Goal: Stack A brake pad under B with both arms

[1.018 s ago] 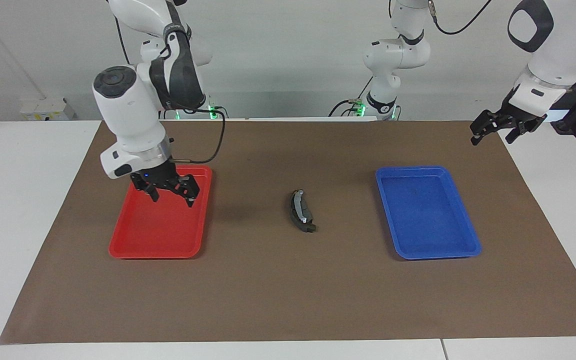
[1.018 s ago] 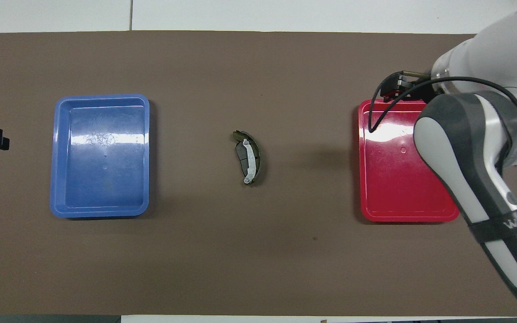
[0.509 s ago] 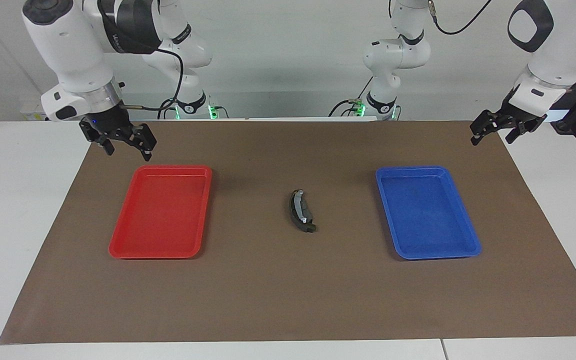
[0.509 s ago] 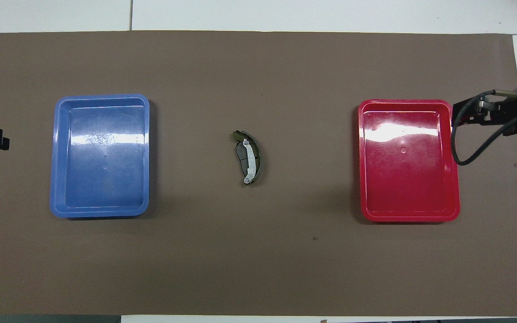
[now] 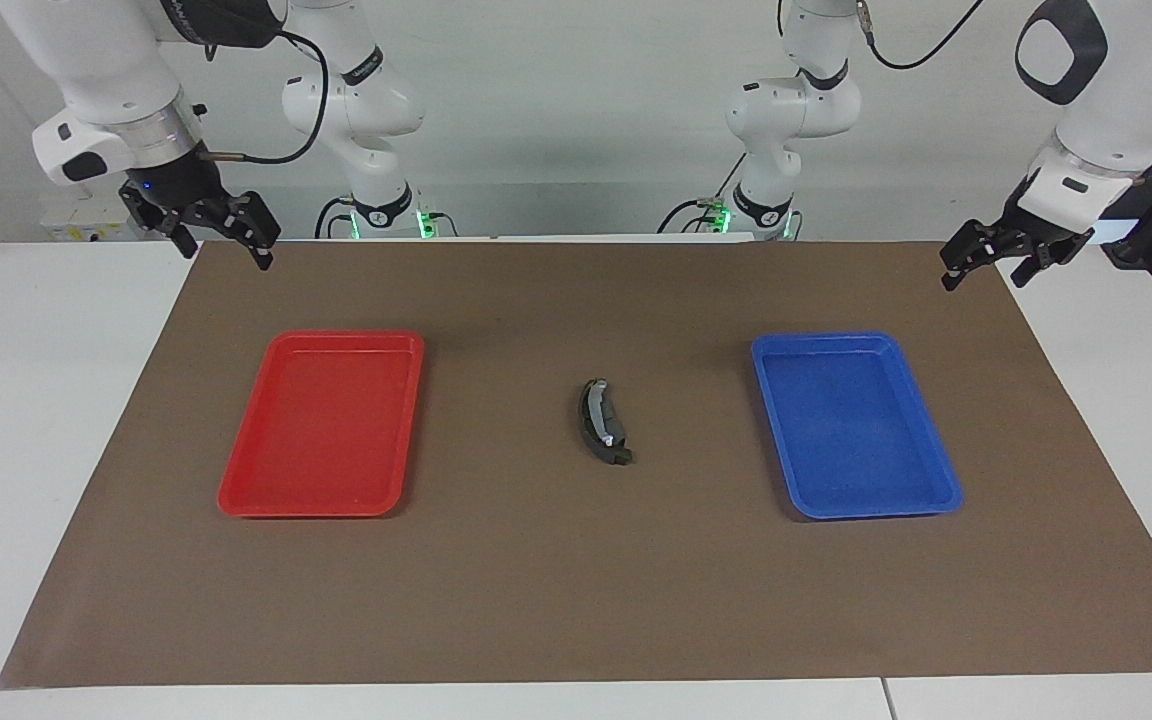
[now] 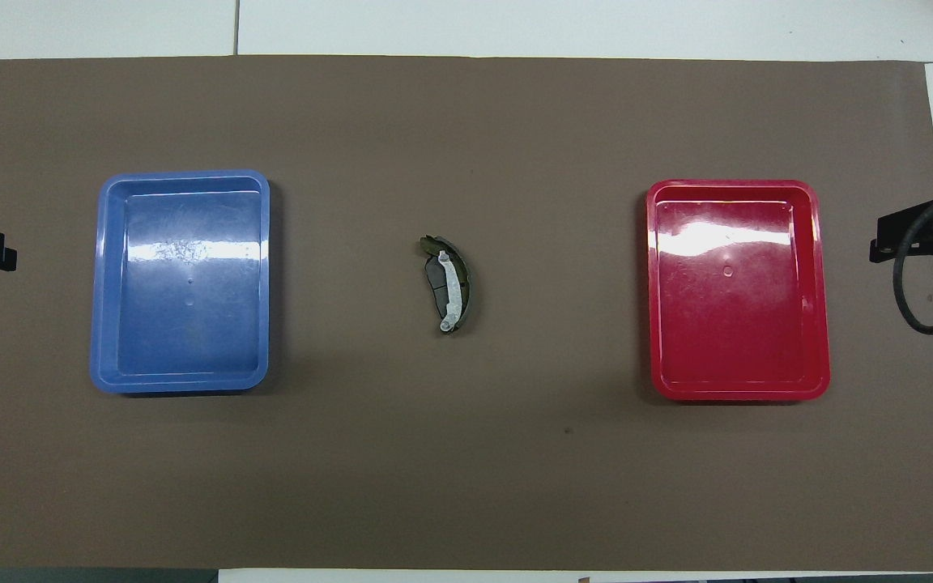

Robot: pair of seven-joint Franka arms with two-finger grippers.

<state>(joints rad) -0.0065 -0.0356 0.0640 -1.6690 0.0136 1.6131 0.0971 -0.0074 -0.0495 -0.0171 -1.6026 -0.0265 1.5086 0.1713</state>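
In the middle of the brown mat (image 5: 556, 590) lies B (image 5: 604, 420) (image 6: 453, 285), a long black crescent with a silvery face. It rests on the A brake pad (image 6: 434, 280), a short dark-grey pad that shows along B's inner curve. My right gripper (image 5: 224, 250) hangs open and empty over the mat's side edge at the right arm's end, beside the red tray. My left gripper (image 5: 983, 280) waits open and empty over the mat's edge at the left arm's end. Both are well apart from the stack.
A red tray (image 5: 236, 495) (image 6: 819, 291) lies toward the right arm's end and a blue tray (image 5: 941, 490) (image 6: 102, 283) toward the left arm's end. Neither tray holds anything. White tabletop (image 5: 46, 420) surrounds the mat.
My right gripper has risen from over the red tray and drawn back to the mat's side edge, beyond the tray. The stack and the left arm have not moved.
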